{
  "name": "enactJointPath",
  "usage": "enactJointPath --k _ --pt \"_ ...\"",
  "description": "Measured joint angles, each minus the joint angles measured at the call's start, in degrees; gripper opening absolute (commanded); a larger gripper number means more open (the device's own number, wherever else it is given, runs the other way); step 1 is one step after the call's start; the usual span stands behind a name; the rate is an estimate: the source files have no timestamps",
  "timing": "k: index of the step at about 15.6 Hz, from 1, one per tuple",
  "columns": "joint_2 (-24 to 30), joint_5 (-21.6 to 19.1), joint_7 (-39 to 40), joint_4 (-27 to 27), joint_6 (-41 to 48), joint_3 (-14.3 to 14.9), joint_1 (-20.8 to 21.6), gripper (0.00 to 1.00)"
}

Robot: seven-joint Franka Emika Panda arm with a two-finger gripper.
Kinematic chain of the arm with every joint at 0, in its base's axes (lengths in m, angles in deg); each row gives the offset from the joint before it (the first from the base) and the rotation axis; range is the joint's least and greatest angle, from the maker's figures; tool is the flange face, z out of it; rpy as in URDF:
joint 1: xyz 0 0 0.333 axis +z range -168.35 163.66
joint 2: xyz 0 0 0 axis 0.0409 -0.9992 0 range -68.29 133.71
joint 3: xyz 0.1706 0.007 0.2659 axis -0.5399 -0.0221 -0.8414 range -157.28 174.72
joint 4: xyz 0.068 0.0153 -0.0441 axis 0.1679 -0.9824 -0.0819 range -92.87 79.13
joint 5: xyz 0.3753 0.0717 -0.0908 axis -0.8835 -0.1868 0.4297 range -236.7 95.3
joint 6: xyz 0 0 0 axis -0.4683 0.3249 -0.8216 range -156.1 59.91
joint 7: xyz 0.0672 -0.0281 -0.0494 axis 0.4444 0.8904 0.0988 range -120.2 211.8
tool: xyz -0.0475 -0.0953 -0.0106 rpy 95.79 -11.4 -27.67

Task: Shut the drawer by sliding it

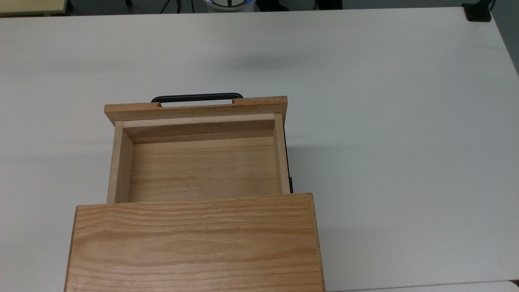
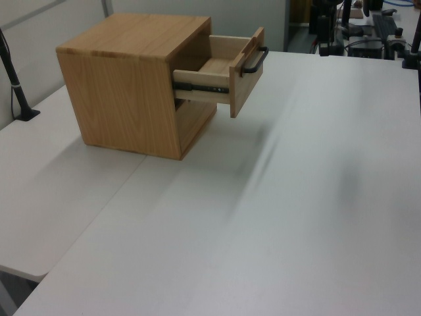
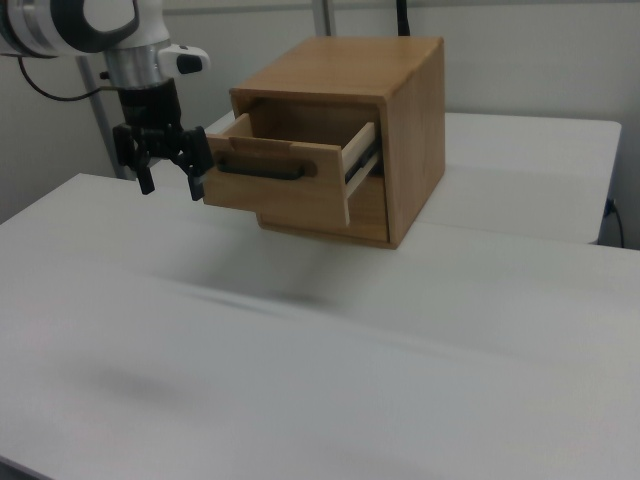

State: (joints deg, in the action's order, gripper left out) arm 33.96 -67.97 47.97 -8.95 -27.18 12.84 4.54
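A: Nearest the arm, what do you make of the end effector?

B: In the right view it hangs above the white table, with its two black fingers spread apart and nothing between them. It sits just beside the drawer's front panel, on the right view's left, near but apparently not touching.

A: And the drawer itself?

B: Pulled well out of the cabinet, roughly half its tray exposed. The top view shows the tray empty. In the left view it rides on a dark metal slide rail along its side.

A: So how should it handle?

B: I'd judge it stiff and light: thin oak boards, no load. On runners it should slide with a modest push, and the wood is not fragile. The cabinet looks far heavier, but a hard shove could still scoot it across the smooth table.

A: Where would you make contact?

B: No need to grasp. The flat front panel gives a broad face to press on. I'd push near its middle, at or just by the black bar handle, so the drawer goes in straight rather than twisting on its rails. The handle is thin and rounded, so a finger could slip off it; the panel is safer.
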Motion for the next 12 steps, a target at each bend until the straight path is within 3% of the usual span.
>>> enactJointPath --k 9,10,12 --pt "-0.17 0.18 0.03 0.0 0.0 0.29 0.67 1.0" --pt "-0.17 0.18 0.03 0.0 0.0 0.3 0.67 0.95" --pt "-0.2 0.18 0.05 0.0 0.0 0.31 0.67 0.54"
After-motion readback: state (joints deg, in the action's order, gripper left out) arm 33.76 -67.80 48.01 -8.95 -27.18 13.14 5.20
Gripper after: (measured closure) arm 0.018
